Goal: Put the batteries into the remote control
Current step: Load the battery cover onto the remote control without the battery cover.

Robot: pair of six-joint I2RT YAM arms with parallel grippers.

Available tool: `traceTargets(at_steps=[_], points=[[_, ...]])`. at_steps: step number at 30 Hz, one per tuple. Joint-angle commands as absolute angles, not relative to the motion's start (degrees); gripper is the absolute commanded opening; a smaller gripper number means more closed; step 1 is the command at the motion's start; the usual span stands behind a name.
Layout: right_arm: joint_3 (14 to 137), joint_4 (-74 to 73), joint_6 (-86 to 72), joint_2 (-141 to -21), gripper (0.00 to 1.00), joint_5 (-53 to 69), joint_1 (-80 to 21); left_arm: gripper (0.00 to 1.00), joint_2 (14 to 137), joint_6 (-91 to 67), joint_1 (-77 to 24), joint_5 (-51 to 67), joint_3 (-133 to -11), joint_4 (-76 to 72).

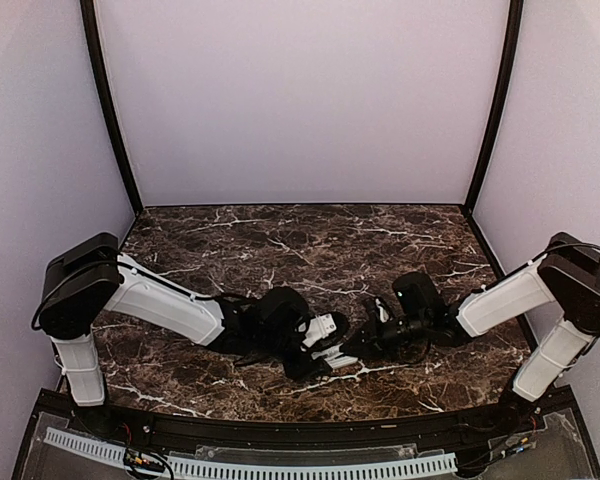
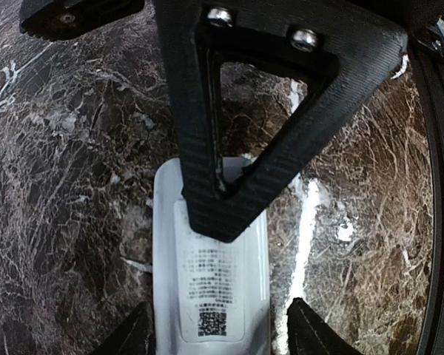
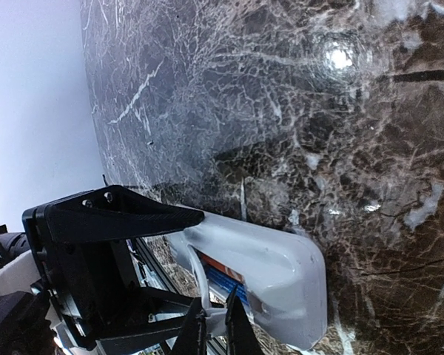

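Remote control [image 2: 211,285] back-up between left hand's closing fingers; right hand [image 3: 214,329], nearly closed, pressed at batteries [image 3: 223,279], lower centre, likely seating them.

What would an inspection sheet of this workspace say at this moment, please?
Surface: dark marble table, white-veined and glossy.
Job's things: white remote control lying back-up with its label showing; the orange and blue batteries appear to sit in its bay.
Clutter: nothing seen.
Claws: the left claw flanks one end of the remote control, contact unclear; the right claw looks shut, tips down at the bay.
Cables: a black cable runs along the left arm, and another along the right.
Surroundings: plain pale walls and black corner posts.
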State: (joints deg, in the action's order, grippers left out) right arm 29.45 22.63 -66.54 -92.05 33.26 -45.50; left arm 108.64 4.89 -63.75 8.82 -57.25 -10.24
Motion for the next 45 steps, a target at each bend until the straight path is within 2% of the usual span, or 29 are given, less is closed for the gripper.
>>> traceTargets(at_steps=[1,4,8,16,22,45], points=[[27.77,20.10,-66.21,-93.90,0.03,33.09,-47.12,0.59,108.92,1.74,-60.93,14.74,-57.75,-13.42],[27.43,20.71,-66.36,-93.93,0.03,32.88,-47.11,0.55,108.95,1.30,-59.89,18.76,-57.33,-14.60],[27.42,21.22,-66.18,-94.58,0.03,32.93,-47.12,0.56,109.50,1.66,-59.77,21.49,-56.53,-17.18],[26.85,21.88,-66.36,-94.51,0.03,32.86,-47.15,0.51,111.50,1.39,-59.68,21.24,-57.19,-19.37],[26.50,22.13,-66.19,-94.52,0.03,32.69,-47.20,0.43,112.69,1.46,-59.68,20.41,-57.62,-20.09],[26.28,22.94,-66.45,-94.66,0.03,32.75,-47.15,0.31,113.00,2.15,-60.51,23.65,-54.91,-22.86]])
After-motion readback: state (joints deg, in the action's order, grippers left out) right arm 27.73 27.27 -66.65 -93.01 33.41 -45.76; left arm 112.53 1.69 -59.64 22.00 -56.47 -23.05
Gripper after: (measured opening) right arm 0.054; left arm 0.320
